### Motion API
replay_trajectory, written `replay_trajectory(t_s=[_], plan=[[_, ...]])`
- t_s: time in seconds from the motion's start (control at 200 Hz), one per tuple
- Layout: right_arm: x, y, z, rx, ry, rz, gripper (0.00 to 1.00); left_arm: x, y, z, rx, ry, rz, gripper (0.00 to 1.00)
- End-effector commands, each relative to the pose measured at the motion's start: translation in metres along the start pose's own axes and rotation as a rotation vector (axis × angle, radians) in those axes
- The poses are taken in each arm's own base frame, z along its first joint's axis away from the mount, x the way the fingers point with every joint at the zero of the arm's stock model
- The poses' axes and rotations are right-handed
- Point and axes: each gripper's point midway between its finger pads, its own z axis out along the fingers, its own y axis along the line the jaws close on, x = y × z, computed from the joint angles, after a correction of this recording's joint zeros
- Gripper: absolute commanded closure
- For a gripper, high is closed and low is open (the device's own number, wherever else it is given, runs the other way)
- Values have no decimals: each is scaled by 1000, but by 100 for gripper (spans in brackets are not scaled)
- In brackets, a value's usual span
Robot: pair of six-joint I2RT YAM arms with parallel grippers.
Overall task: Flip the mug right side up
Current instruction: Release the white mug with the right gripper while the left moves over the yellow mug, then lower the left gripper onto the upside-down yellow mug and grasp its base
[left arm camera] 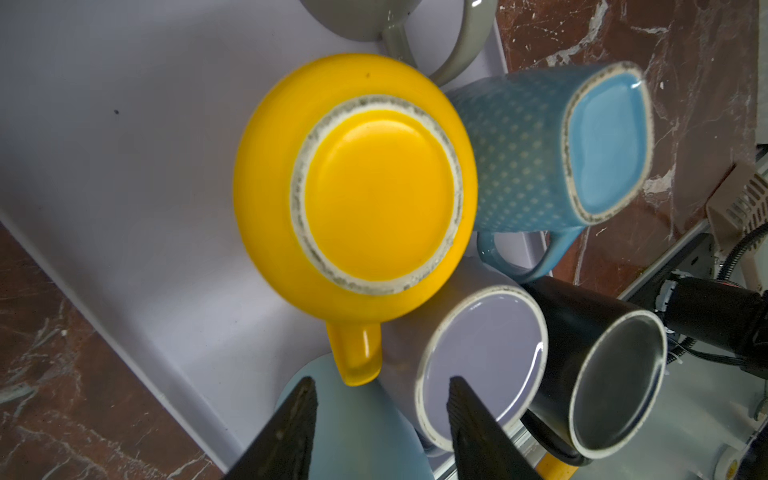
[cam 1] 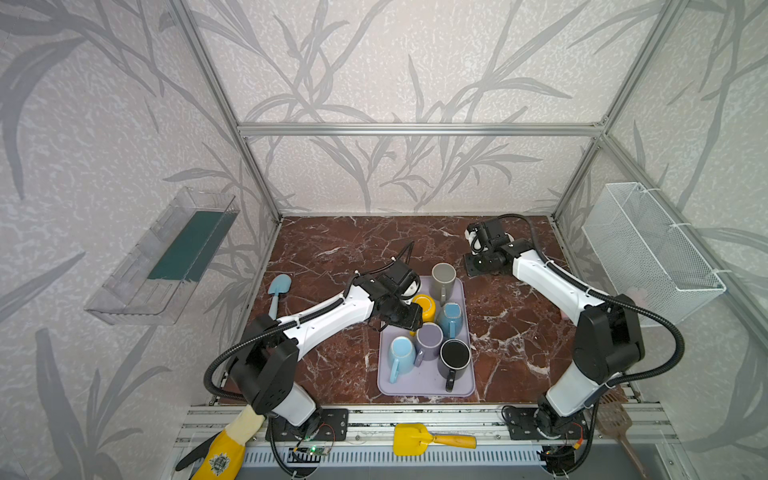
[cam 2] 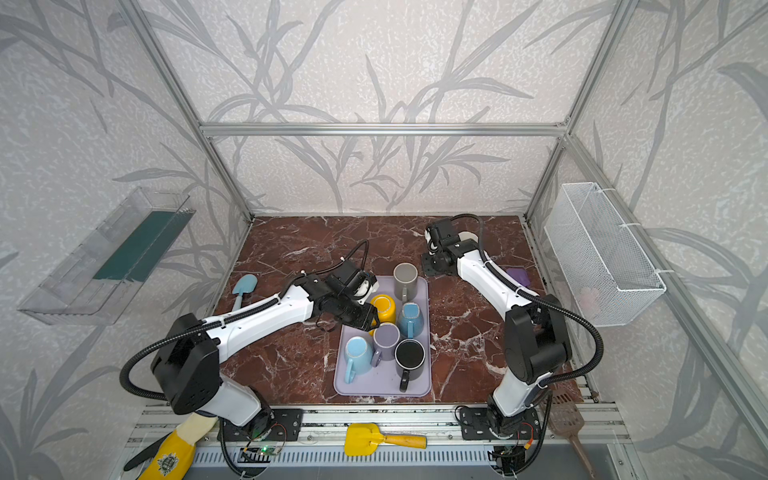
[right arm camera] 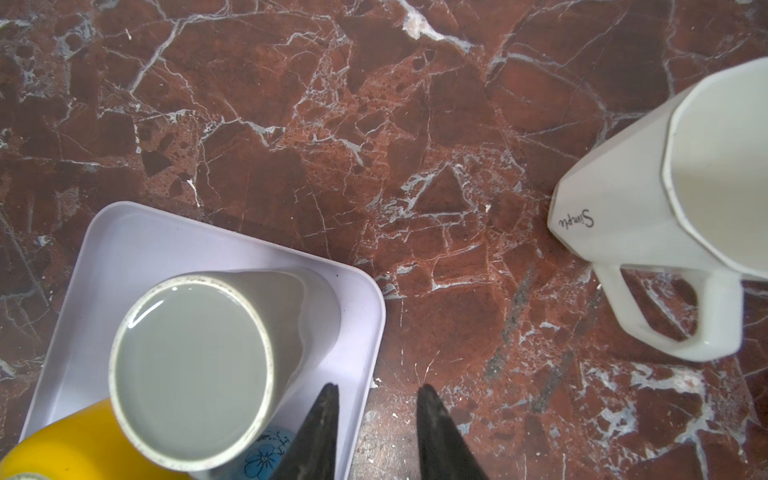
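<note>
Here's the lilac tray (cam 1: pixel 424 390), sitting mid-table (cam 1: pixel 332 257) toward the front edge and packed with mugs. The one to watch is the yellow mug (cam 1: pixel 426 305), which is base up, its pale unglazed foot ring facing the ceiling. It stands near the middle of the tray's width, in the far half. The grey mug (cam 1: pixel 443 276) is behind it at the far edge, the blue dotted mug (cam 1: pixel 452 318) presses in on its right, and the lilac mug (cam 1: pixel 430 336) is just in front. Grey, blue dotted and lilac all show their bases too.

The left gripper (left arm camera: pixel 382 380) hangs over the tray's left edge right beside the yellow mug. Its fingers (left arm camera: pixel 291 428) are spread with nothing between them. The yellow handle points straight at that gap, its tip just short of it. A light blue mug (cam 1: pixel 402 353) and a black mug (cam 1: pixel 455 355) fill the tray's front half.

Over on the other side, the right gripper (right arm camera: pixel 378 395) hovers at the tray's far right corner. Its fingers (right arm camera: pixel 432 419) are parted a little, with bare marble showing between them and nothing pinched. A white mug (right arm camera: pixel 665 208) stands on the table well clear of the tray, toward the far right corner.
</note>
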Motion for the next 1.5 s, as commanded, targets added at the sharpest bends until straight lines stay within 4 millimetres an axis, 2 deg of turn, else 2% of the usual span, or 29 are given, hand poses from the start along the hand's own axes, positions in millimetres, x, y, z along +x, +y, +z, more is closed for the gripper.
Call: replay_trajectory(t_s=[0.0, 0.32, 0.635, 0.79, 0.945, 1.494], plan=[[0, 2, -4, -13, -11, 10, 66, -3, 5, -1, -56, 17, 20, 47], [1, 2, -6, -11, -16, 9, 67, -6, 12, 7, -100, 35, 15, 50], [2, 1, -7, -11, -17, 9, 66, -9, 28, 9, -200, 55, 31, 52], [3, 1, -8, -9, -20, 9, 67, -10, 29, 10, -210, 63, 38, 54], [3, 1, -9, -9, -21, 10, 67, -12, 20, 11, -164, 59, 55, 55], [5, 0, -10, -5, -20, 12, 66, -17, 33, 16, -243, 97, 119, 64]])
